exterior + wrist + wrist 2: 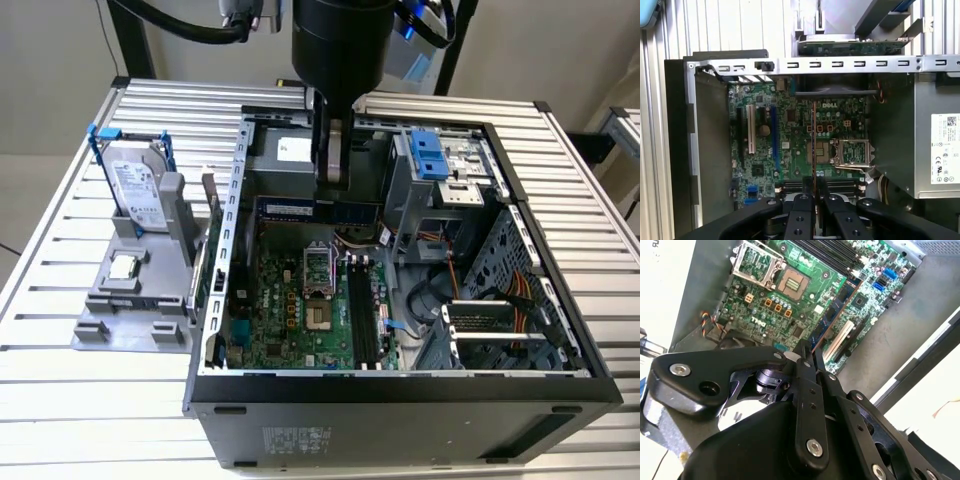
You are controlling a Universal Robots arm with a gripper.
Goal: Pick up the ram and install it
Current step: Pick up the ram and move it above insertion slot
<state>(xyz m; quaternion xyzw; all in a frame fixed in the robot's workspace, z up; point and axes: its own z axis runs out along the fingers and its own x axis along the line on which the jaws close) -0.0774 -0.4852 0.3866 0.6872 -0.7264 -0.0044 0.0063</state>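
The ram (290, 209) is a long dark blue-green stick hanging level above the motherboard (290, 310) inside the open computer case (400, 390). My gripper (335, 186) comes down from above and is shut on the stick's upper edge near its middle. In the first wrist view the ram shows edge-on as a thin line (813, 140) (832, 315) running out from between the black fingers (802, 210) (805, 385). The black memory slots (362, 312) (840, 186) lie on the board below, nearer the case's front edge in the exterior view.
On the exterior view's left a grey fixture (110, 325) holds a silver hard drive (135, 190) upright and a small square processor chip (122, 265). The open processor socket (315, 270), the power supply (940, 150), a blue-latched drive cage (430, 155) and cables (510, 300) crowd the case.
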